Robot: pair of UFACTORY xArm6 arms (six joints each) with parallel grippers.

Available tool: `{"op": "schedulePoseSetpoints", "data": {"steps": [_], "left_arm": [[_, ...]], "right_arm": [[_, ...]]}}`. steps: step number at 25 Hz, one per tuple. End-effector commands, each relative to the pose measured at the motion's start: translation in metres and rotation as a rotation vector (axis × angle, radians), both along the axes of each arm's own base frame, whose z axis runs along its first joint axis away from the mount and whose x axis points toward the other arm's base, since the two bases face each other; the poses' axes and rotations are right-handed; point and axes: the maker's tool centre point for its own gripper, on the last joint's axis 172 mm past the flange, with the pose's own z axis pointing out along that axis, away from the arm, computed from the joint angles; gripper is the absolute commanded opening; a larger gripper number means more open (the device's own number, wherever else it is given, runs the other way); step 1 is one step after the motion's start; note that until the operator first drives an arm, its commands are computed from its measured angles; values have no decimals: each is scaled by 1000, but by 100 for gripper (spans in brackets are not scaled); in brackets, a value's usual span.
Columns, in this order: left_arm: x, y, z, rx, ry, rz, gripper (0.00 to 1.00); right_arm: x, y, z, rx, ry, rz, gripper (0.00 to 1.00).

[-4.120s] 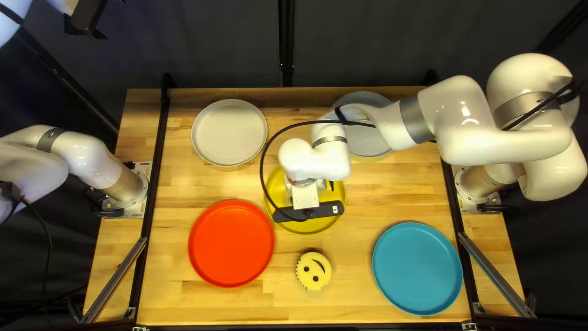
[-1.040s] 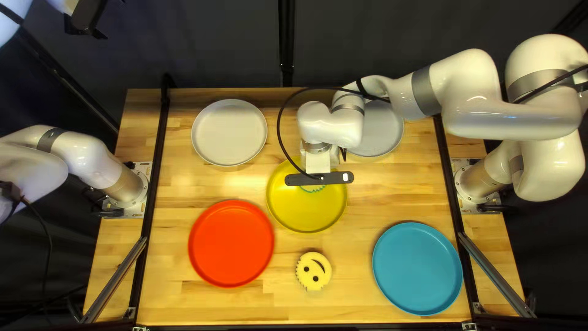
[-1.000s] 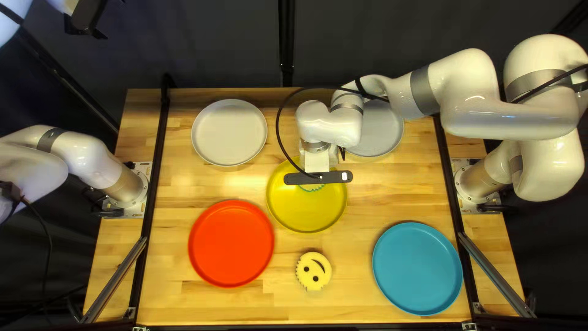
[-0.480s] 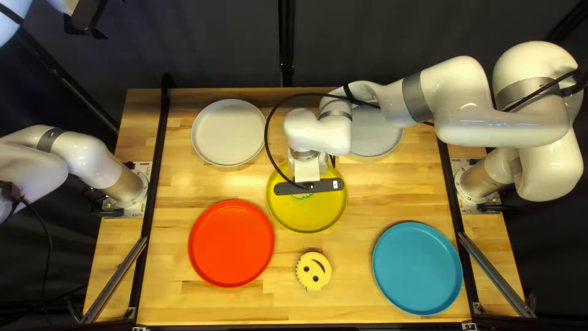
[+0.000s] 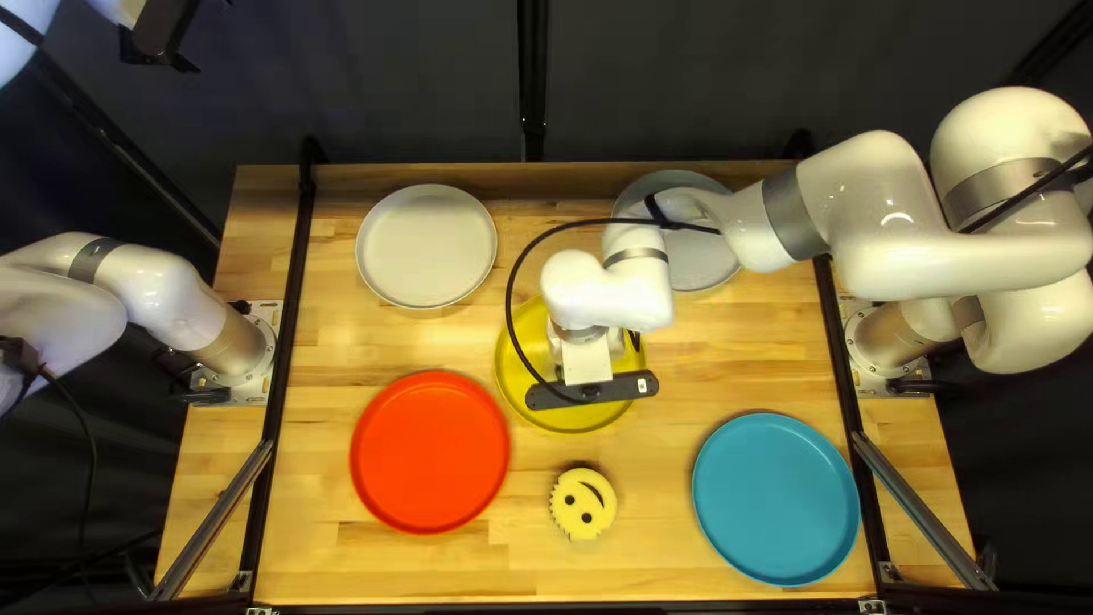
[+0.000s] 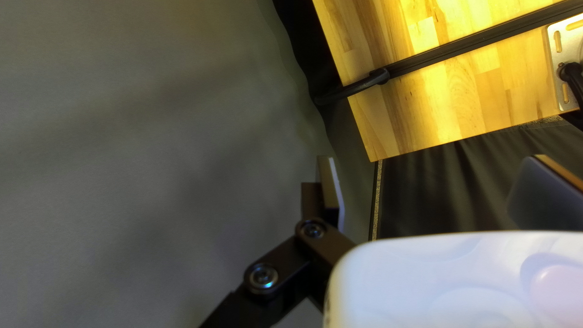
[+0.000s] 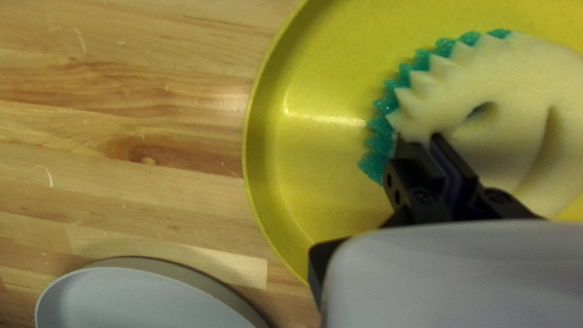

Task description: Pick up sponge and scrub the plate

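Top left view: reaching with the right gripper (image 5: 588, 362) over the yellow plate (image 5: 569, 421); holding the left gripper (image 5: 159, 34) aloft.
Left wrist view: facing the dark curtain (image 6: 152, 121) with fingers spread wide.
Right wrist view: pinching the cream-and-teal sponge (image 7: 516, 79) near its toothed edge, between narrowly set fingers.

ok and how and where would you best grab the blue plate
Probably the far rim of the blue plate, from above, one finger inside and one outside: it lies flat with a raised edge, while the black rail runs close along its right side.
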Motion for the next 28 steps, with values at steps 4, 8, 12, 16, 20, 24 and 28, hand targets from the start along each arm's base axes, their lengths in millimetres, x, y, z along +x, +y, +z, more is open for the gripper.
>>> {"op": "schedulePoseSetpoints", "data": {"steps": [4, 8, 12, 16, 20, 24, 28], "left_arm": [[0, 0, 0, 0, 0, 0, 100], [0, 0, 0, 0, 0, 0, 100], [0, 0, 0, 0, 0, 0, 100], [0, 0, 0, 0, 0, 0, 100], [0, 0, 0, 0, 0, 0, 100], [0, 0, 0, 0, 0, 0, 100], [0, 0, 0, 0, 0, 0, 100]], "right_arm": [[1, 2, 7, -7, -4, -2, 0], [18, -11, 4, -6, -2, 3, 0], [35, -27, 1, -3, -1, 9, 0], [51, -42, 2, 0, 0, 13, 0], [60, -56, 3, 2, 3, 14, 0], [57, -65, 0, 7, 3, 7, 0], [44, -66, -5, 16, 3, -3, 0]]}}
